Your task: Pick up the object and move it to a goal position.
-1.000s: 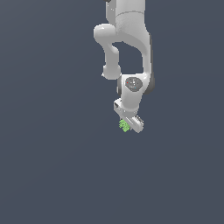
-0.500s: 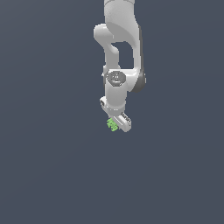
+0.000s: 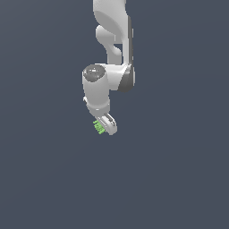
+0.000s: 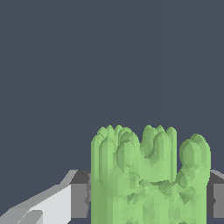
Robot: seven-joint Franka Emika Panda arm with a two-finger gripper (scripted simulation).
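The gripper [image 3: 103,127] is closed on the green object [image 4: 148,175], which fills the gap between the fingers [image 4: 48,203] and pokes out toward the exterior view's left. Carry it smoothly with the grip firm, since the lump is bumpy. Beyond lies only plain grey ground; nothing blocks the way, and no goal marker shows.

The object [image 3: 98,127] sits in the pincer [image 3: 104,127], on the exterior view's left side.
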